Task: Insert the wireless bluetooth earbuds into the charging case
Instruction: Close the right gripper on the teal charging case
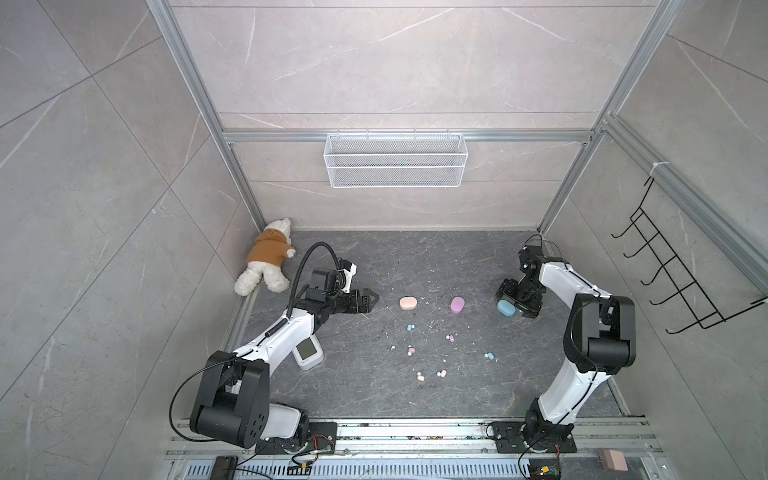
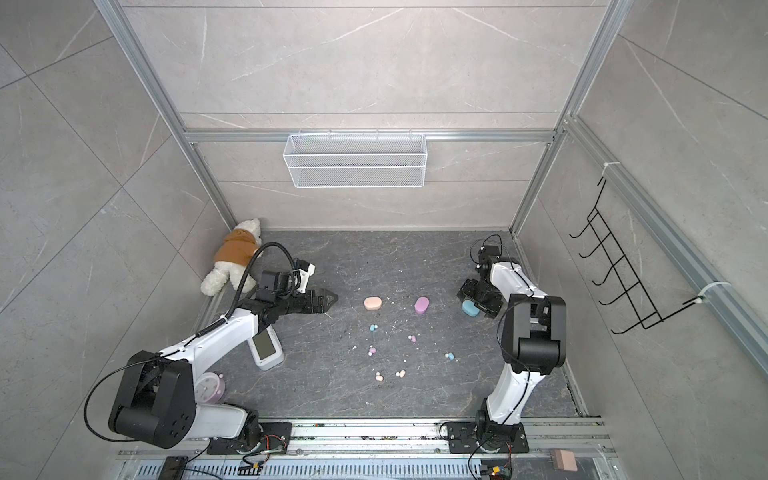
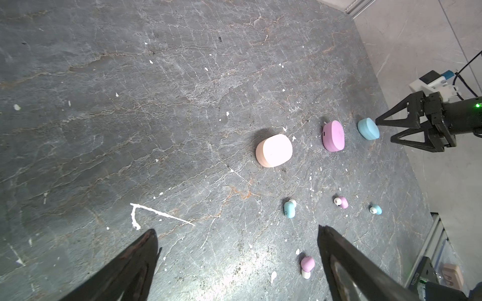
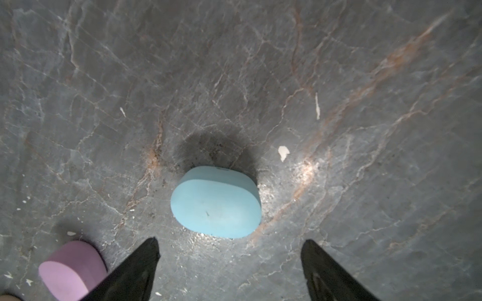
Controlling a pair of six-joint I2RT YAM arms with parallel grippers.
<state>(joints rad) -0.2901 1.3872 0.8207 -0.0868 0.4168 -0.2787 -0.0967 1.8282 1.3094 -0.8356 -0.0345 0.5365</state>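
Three shut charging cases lie in a row on the dark stone floor: peach [image 1: 407, 303], lilac [image 1: 457, 304] and light blue [image 1: 506, 308]. The earbuds lie scattered in front of them: a blue one [image 1: 410, 328], a lilac one [image 1: 450, 338], another lilac [image 1: 411, 351], another blue [image 1: 489, 355] and two peach ones [image 1: 420, 377] [image 1: 441, 373]. My left gripper [image 3: 237, 228] is open and empty, left of the peach case. My right gripper [image 4: 230, 239] is open just above the blue case [image 4: 216, 202], not touching it.
A teddy bear [image 1: 268, 262] lies in the back left corner. A white device with a screen [image 1: 307, 351] sits under my left arm, and a small alarm clock [image 2: 212, 388] near its base. A wire basket [image 1: 395, 160] hangs on the back wall. White specks litter the floor.
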